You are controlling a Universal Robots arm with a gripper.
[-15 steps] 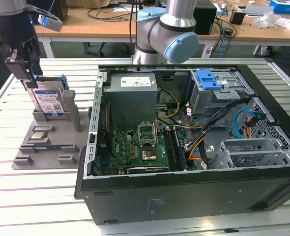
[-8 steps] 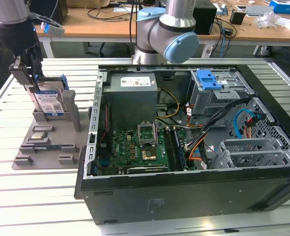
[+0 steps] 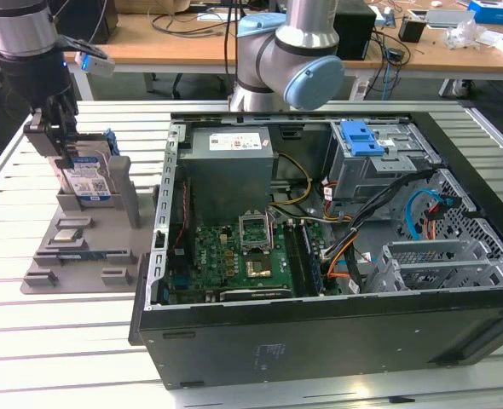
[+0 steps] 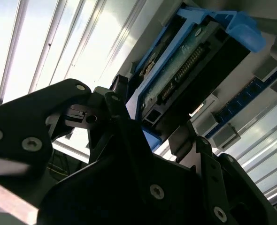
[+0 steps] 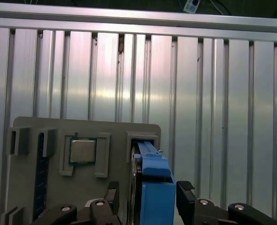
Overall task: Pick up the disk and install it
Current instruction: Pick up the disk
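Closest to the exterior camera lies an open black computer case [image 3: 320,341] on a table of silver slats [image 3: 64,341]. Inside it are a green motherboard [image 3: 243,256], a grey power-supply box [image 3: 230,162] and a grey drive cage [image 3: 379,170] topped by a blue latch [image 3: 360,138]. Beyond the case, the robot arm's grey and pale blue base [image 3: 290,51] rises from the table.

Toward the exterior view's left, right beside the case, a grey fixture [image 3: 81,247] sits on the slats. The disk [image 3: 89,181] stands upright on its edge in a slot of this fixture, its white-and-blue label facing the camera.

The gripper [image 3: 64,153] hangs directly over the disk. In the first wrist view its black fingers [image 5: 184,199] are spread and straddle the disk's blue rail [image 5: 153,183], one on each side, with a slim gap visible on one side. A square processor chip [image 5: 83,151] rests in a neighbouring pocket of the fixture. In the second wrist view, the disk's connector edge [image 4: 185,70] sits between the fingers.
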